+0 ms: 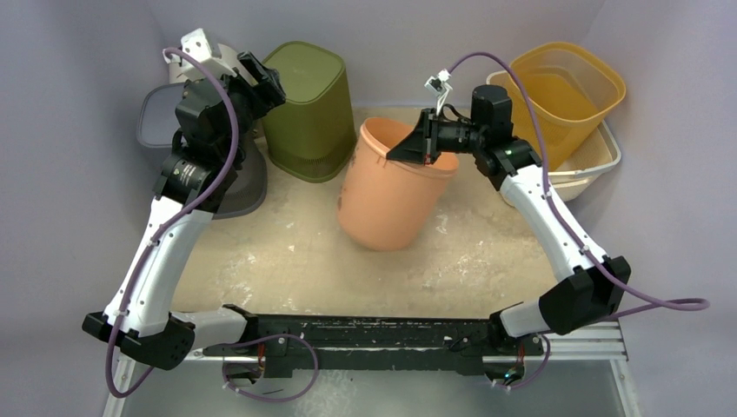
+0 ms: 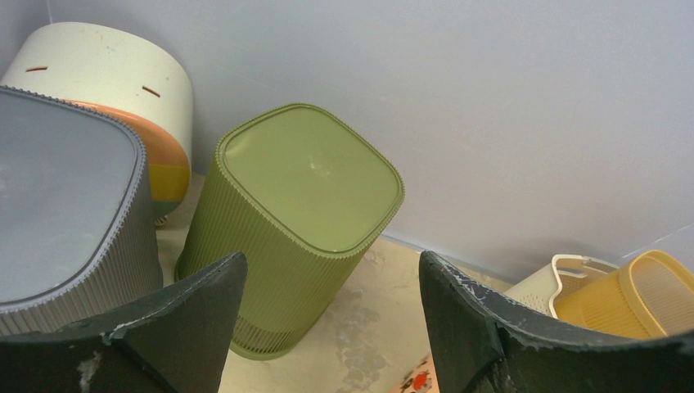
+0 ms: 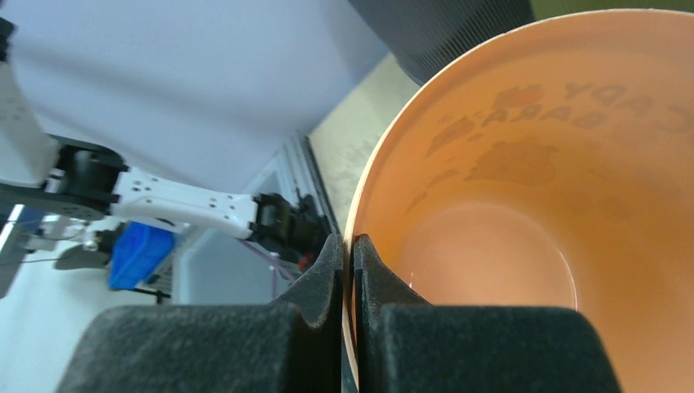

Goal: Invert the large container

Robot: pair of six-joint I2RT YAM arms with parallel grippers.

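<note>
Right arm [image 1: 543, 204] outstretched; claw [image 1: 428, 159] on orange container [image 1: 387, 195] rim

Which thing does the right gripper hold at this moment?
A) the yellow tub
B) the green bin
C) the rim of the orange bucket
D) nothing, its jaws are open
C: the right gripper is shut on the thin rim of the orange bucket, one finger inside the wall and one outside, and the bucket is tilted.

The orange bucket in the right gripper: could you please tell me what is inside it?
The orange bucket looks empty: bare floor and walls, with printed lettering showing through. The right gripper pinches the rim, one finger inside. The gripper hides the nearest wall.
</note>
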